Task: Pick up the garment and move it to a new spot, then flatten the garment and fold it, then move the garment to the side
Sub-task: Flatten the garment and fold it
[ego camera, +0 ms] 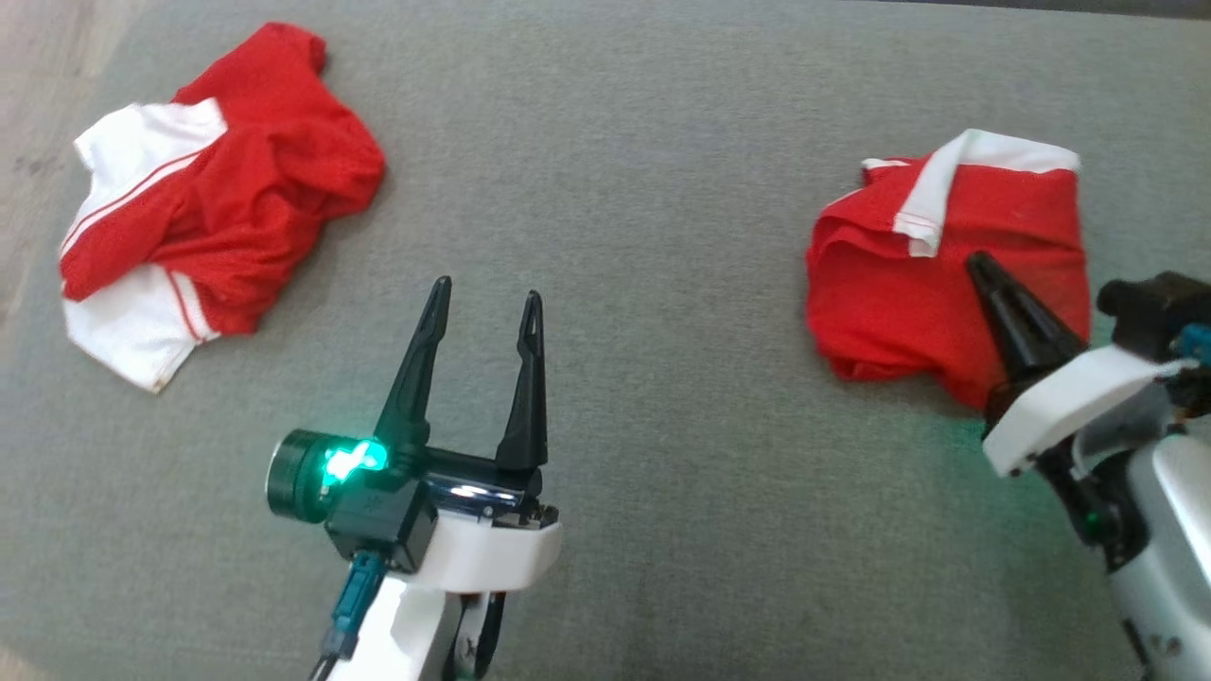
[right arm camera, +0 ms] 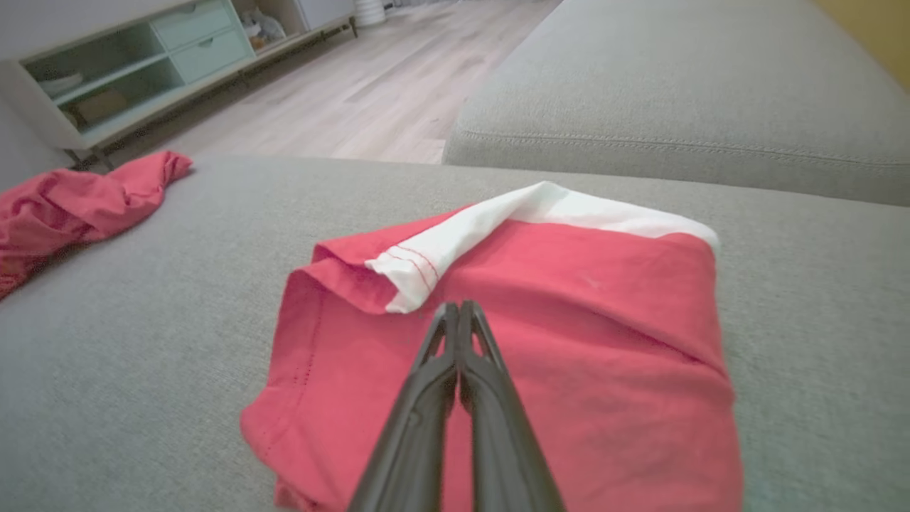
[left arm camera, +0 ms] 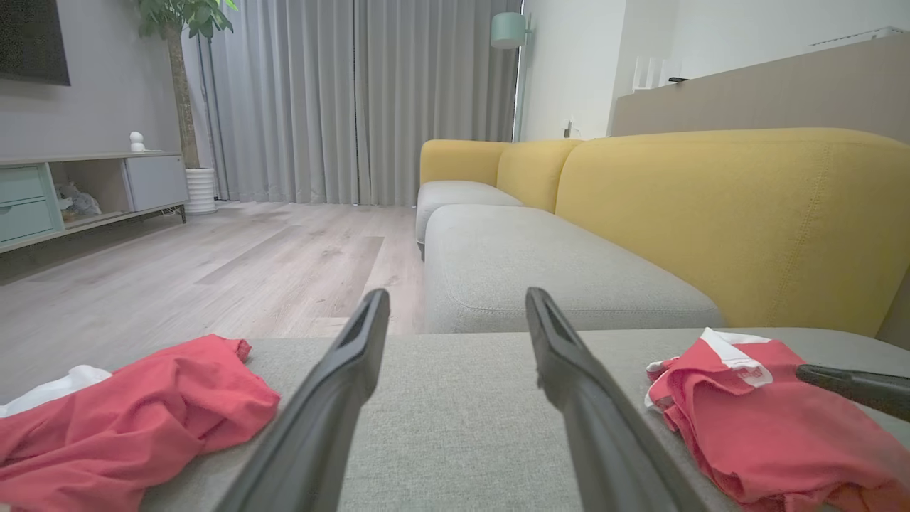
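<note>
Right claw (right arm camera: 461,307) is pinched shut, nothing visibly caught, tips over the folded garment (ego camera: 880,312) at three o'clock in the head view. Left claw (ego camera: 487,288) gapes empty at six. A sideways push from closed tips could rumple the fold, since nothing grips the cloth.

Matt cloth, smooth plastic
Folded garment (right arm camera: 569,341) red fine-mesh cloth, white trim; sofa seat (ego camera: 615,170) coarse grey weave; left tool (ego camera: 487,288) dark smooth plastic; floor (left arm camera: 249,263) pale wood.
</note>
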